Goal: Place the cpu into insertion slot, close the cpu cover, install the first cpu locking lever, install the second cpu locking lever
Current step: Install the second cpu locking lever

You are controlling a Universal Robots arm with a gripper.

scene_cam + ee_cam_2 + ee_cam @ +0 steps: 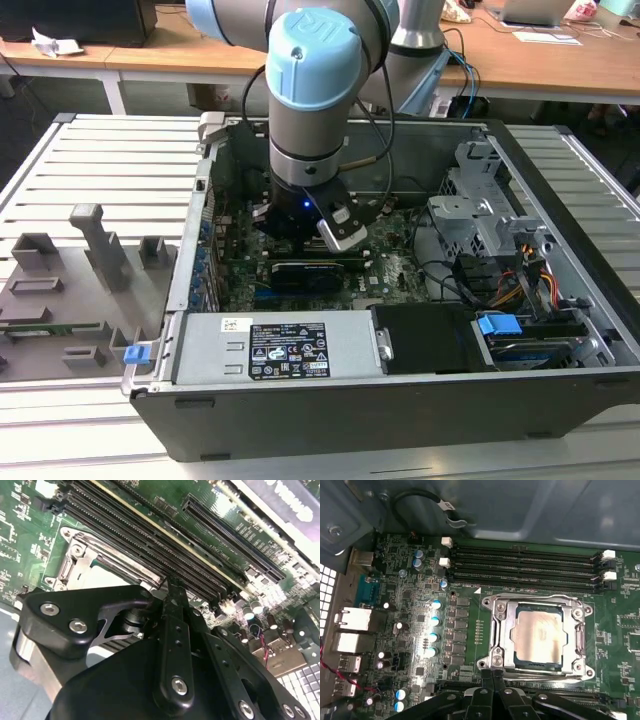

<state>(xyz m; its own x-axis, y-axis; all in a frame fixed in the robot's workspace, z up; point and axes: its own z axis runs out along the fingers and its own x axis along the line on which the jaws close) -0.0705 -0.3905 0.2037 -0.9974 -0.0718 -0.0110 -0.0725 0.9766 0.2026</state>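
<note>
Exterior view: arm (pixel 310 120) over hidden socket.

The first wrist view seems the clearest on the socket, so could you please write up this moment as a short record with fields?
setting: open computer case with a green motherboard inside
cpu: lying flat in the insertion slot, metal top up
cpu cover: closed flat around the chip, which shows through its window
gripper: fingers together, tips at the near edge of the socket, holding nothing
memory slots: long black rows beside the socket
arm: reaching down into the case in the exterior view
</note>
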